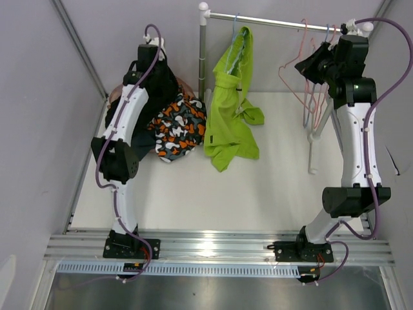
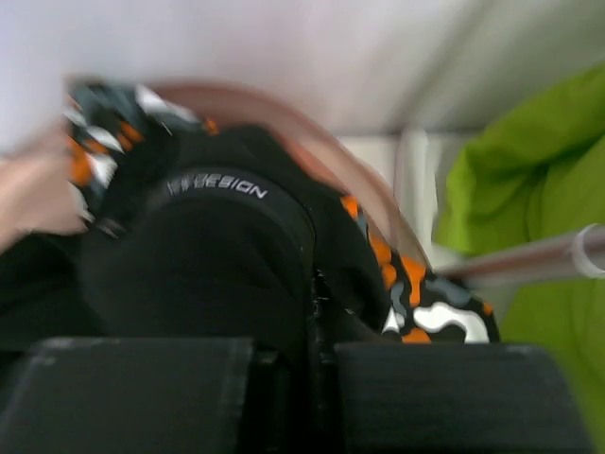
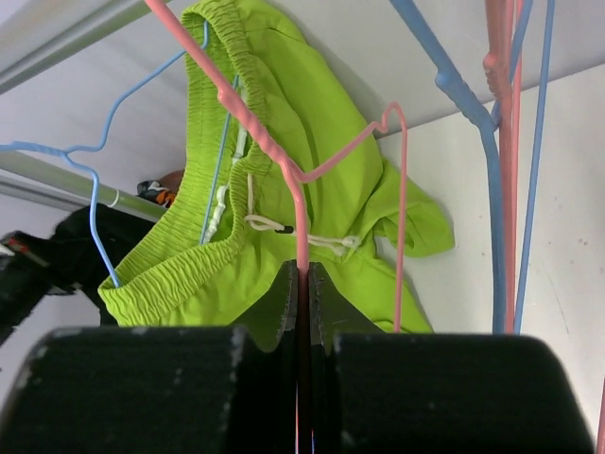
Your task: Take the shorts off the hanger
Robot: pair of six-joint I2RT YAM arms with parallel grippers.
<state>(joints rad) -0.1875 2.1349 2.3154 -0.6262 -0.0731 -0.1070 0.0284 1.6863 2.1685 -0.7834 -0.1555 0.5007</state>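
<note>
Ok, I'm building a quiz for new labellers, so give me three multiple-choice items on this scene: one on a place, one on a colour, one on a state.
1. Where are the green shorts?
A. hanging from the rail
B. spread flat at mid-table
C. folded at the table's near edge

2. What colour is the hanger in the right hand?
A. blue
B. pink
C. white

3. How is the left hand?
A. wide open
B. shut on a black garment
C. shut on the rail

Answers: A, they hang below the rail. B, the pinched wire is pink. B, it is closed on black cloth.
</note>
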